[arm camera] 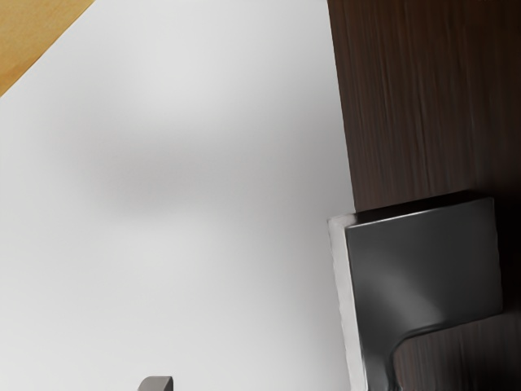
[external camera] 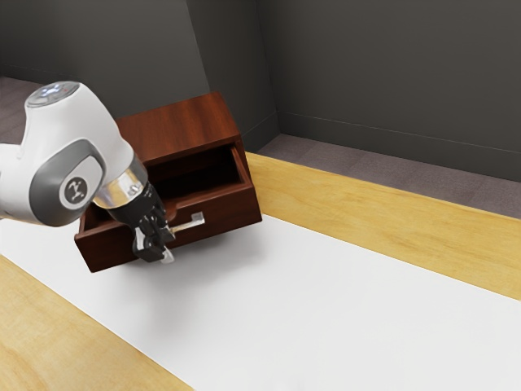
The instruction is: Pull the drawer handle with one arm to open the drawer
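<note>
A dark red-brown wooden cabinet (external camera: 183, 122) stands on the table, and its drawer (external camera: 220, 213) is slid out toward the exterior camera. A silver bar handle (external camera: 189, 224) sits on the drawer front. My black gripper (external camera: 159, 248) hangs at the handle's near end, pointing down, just above the white mat. In the wrist view the handle's grey bracket (arm camera: 423, 269) lies against the dark drawer front (arm camera: 423, 98), off to one side of the hand. One fingertip (arm camera: 156, 383) stands well apart from the handle, so the jaws look open, with the handle at most against one finger.
A white mat (external camera: 309, 309) runs across the light wooden table (external camera: 391, 220), with broad bare room to the exterior view's right of the cabinet. Dark walls and a grey floor lie behind. My arm's white body (external camera: 65, 155) covers the cabinet's near corner.
</note>
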{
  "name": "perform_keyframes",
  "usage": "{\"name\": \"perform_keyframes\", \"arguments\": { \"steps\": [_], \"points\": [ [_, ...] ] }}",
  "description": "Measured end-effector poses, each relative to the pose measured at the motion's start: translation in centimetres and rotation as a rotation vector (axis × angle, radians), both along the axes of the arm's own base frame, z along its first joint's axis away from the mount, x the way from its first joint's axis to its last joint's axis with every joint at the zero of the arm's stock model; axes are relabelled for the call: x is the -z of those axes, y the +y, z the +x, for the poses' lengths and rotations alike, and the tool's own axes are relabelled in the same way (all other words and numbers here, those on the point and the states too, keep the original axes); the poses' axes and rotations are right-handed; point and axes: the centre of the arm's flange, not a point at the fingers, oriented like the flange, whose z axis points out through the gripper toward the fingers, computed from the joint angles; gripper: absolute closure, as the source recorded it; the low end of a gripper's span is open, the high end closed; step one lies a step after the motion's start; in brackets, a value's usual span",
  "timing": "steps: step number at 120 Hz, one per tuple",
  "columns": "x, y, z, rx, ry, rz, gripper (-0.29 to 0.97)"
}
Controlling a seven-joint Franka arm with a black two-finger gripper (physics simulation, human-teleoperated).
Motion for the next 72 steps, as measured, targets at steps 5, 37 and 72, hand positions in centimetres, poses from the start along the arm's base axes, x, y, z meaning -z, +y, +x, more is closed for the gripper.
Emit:
{"name": "perform_keyframes", "arguments": {
  "steps": [5, 37, 72],
  "points": [
    [-0.02, 0.01, 0.00, 0.000, -0.002, 0.001, 0.46],
    [-0.23, -0.51, -0.32, 0.007, -0.017, -0.012, 0.46],
    [-0.46, -0.80, -0.40, 0.008, -0.025, -0.013, 0.45]
  ]
}}
